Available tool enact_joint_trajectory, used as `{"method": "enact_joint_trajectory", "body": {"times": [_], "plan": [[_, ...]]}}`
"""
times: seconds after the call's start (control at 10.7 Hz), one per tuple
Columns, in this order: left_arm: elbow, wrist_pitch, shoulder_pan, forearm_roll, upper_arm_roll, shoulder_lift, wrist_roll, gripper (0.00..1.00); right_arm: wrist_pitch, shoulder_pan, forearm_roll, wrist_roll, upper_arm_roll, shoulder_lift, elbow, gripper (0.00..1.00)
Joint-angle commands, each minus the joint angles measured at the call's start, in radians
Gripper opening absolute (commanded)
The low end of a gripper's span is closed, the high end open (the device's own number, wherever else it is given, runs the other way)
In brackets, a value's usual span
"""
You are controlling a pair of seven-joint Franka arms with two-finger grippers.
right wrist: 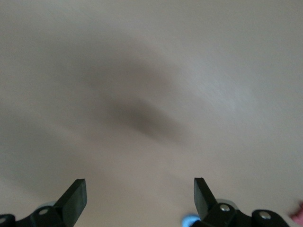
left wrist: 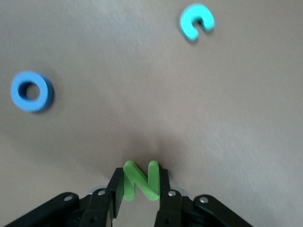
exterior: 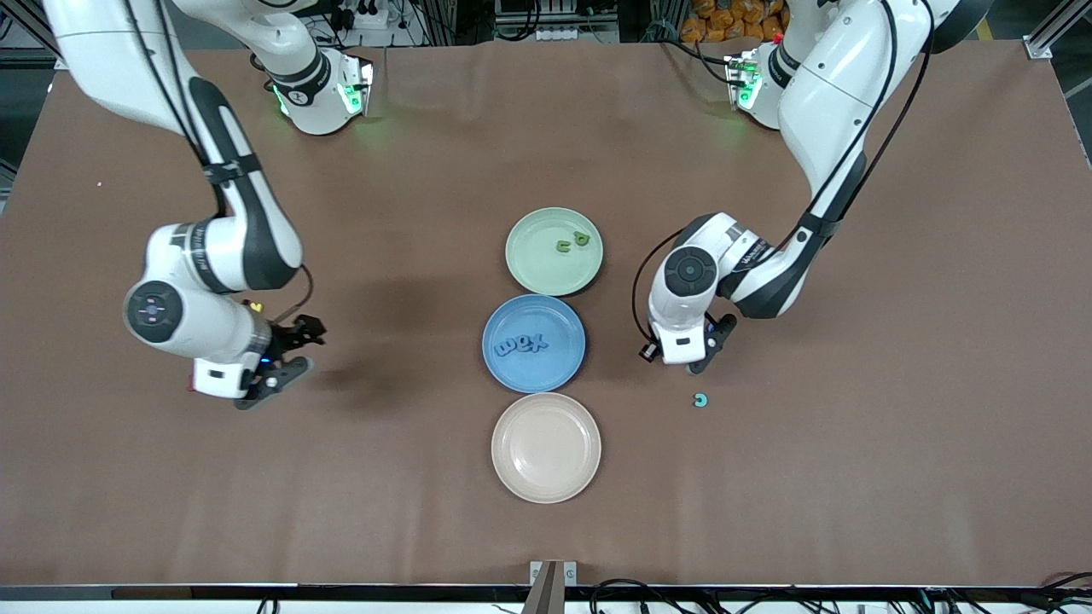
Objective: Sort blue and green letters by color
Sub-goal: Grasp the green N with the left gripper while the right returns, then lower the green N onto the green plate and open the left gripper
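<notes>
On a brown table [exterior: 853, 477], green [exterior: 554, 251], blue [exterior: 534, 343] and beige [exterior: 546, 447] plates line up toward the front camera, with two green letters [exterior: 572, 243] and three blue letters [exterior: 520, 345] sorted by colour. The left gripper [left wrist: 139, 189], low over the table beside the blue plate, pinches a green N [left wrist: 140, 180] upright, its strokes rising from between the fingers. Only its wrist view shows the N and a blue O [left wrist: 31, 91]; both views show a teal C [exterior: 701, 399], while the right gripper [right wrist: 139, 196] moves wide open at its own end.

Lime green N [left wrist: 140, 180], blue ring letter [left wrist: 31, 91], turquoise C [left wrist: 196, 21], brown table [exterior: 853, 477].
</notes>
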Motion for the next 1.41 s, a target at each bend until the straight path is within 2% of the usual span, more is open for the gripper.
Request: {"method": "enact_joint_trajectory", "body": {"times": [0.0, 0.19, 0.38, 0.56, 1.03, 1.13, 1.22, 1.31], "plan": [[0.006, -0.033, -0.059, 0.011, -0.014, -0.052, -0.01, 0.0, 0.019, -0.08, -0.049, -0.011, -0.021, -0.077, -0.109, 1.0], [0.009, -0.047, -0.127, 0.011, -0.022, -0.057, -0.068, 0.0, 0.123, -0.103, -0.051, -0.012, -0.032, -0.103, -0.196, 1.0], [0.058, -0.073, -0.214, 0.002, -0.023, -0.061, -0.146, 0.0, 0.243, -0.118, -0.051, -0.021, -0.032, -0.111, -0.279, 1.0], [0.103, -0.117, -0.297, -0.03, -0.023, -0.054, -0.178, 0.0, 0.316, -0.152, -0.049, -0.047, -0.031, -0.108, -0.328, 1.0], [0.101, -0.12, -0.431, -0.042, -0.023, -0.031, -0.208, 0.0, 0.478, -0.193, -0.046, -0.087, -0.029, -0.062, -0.425, 1.0], [0.103, -0.119, -0.435, -0.041, -0.023, -0.026, -0.206, 0.47, 0.479, -0.195, -0.046, -0.087, -0.029, -0.061, -0.433, 1.0], [0.101, -0.12, -0.437, -0.03, -0.02, -0.023, -0.203, 0.99, 0.493, -0.2, -0.045, -0.087, -0.029, -0.061, -0.443, 1.0], [0.097, -0.127, -0.435, -0.029, -0.022, -0.024, -0.203, 1.0, 0.514, -0.201, -0.041, -0.087, -0.028, -0.053, -0.454, 1.0]]}}
